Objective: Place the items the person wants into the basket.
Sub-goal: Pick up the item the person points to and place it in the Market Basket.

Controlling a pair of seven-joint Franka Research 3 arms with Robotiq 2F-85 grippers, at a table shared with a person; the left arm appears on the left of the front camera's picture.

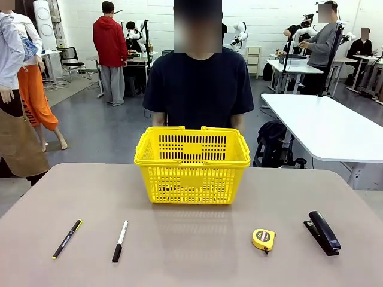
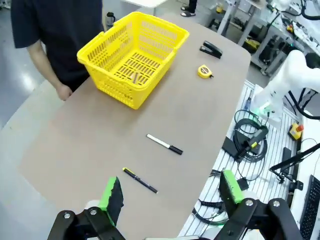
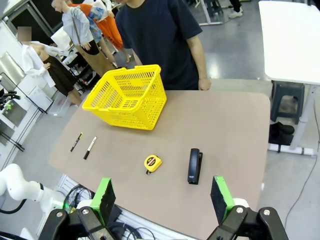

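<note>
Stapler (image 3: 194,166) looks like the right arm's job: it lies on the right side of the table (image 1: 191,257), ahead of your right gripper (image 3: 161,197) and slightly off its centre line. Its long axis runs away from the wrist, so the spread green pads (image 3: 103,197) would close across its narrow, hard black body. The marker (image 2: 164,144), slim, white and black-capped, lies nearer your left gripper (image 2: 171,192), which is also wide open and empty; its axis slants across that view. The basket (image 1: 191,161), rigid yellow lattice plastic, stands mid-table before the person (image 1: 198,84). Skip the round tape measure (image 1: 263,239) and the pen (image 1: 66,239).
</note>
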